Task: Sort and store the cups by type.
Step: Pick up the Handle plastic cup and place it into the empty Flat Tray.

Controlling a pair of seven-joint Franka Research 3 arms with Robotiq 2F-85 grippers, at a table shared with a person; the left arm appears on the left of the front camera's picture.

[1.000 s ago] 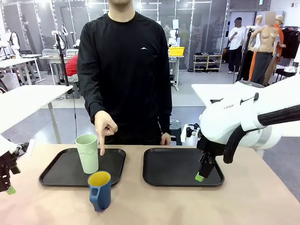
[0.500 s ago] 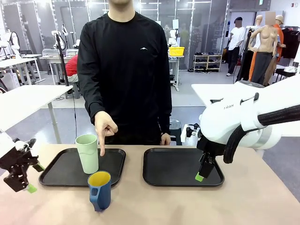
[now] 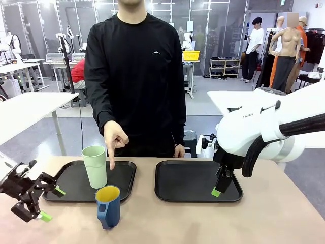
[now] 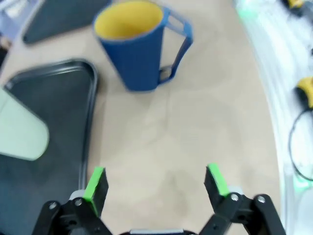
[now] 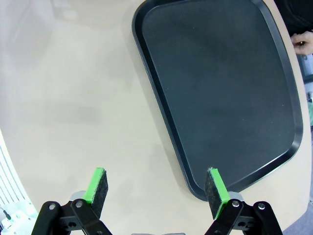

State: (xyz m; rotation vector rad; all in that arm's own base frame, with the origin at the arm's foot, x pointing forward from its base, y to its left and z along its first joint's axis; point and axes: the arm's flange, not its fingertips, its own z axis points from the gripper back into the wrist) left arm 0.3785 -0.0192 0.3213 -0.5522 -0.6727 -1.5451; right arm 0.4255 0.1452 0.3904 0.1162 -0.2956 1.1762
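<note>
A tall pale green tumbler (image 3: 95, 166) stands on the left black tray (image 3: 61, 190). In front of that tray, on the bare table, sits a dark blue mug (image 3: 107, 206) with a yellow inside and its handle facing me. My left gripper (image 3: 53, 205) hangs open, rolled sideways, left of the mug and a short way off. In the left wrist view the mug (image 4: 139, 49) is ahead of the open left gripper (image 4: 154, 183), with the tumbler (image 4: 19, 132) at the left edge. My right gripper (image 3: 217, 190) is open over the near right corner of the right tray (image 3: 198, 180).
The person stands at the far side, one hand (image 3: 114, 140) pointing a finger down at the left tray beside the tumbler. The other hand (image 5: 303, 41) rests at the table's far edge. The right tray (image 5: 220, 88) holds nothing. Bare tabletop lies between the trays and at the front right.
My left gripper has swung in from the table's left edge toward the blue mug, rolling onto its side. The right arm, the cups and the person's pointing hand stay put.
</note>
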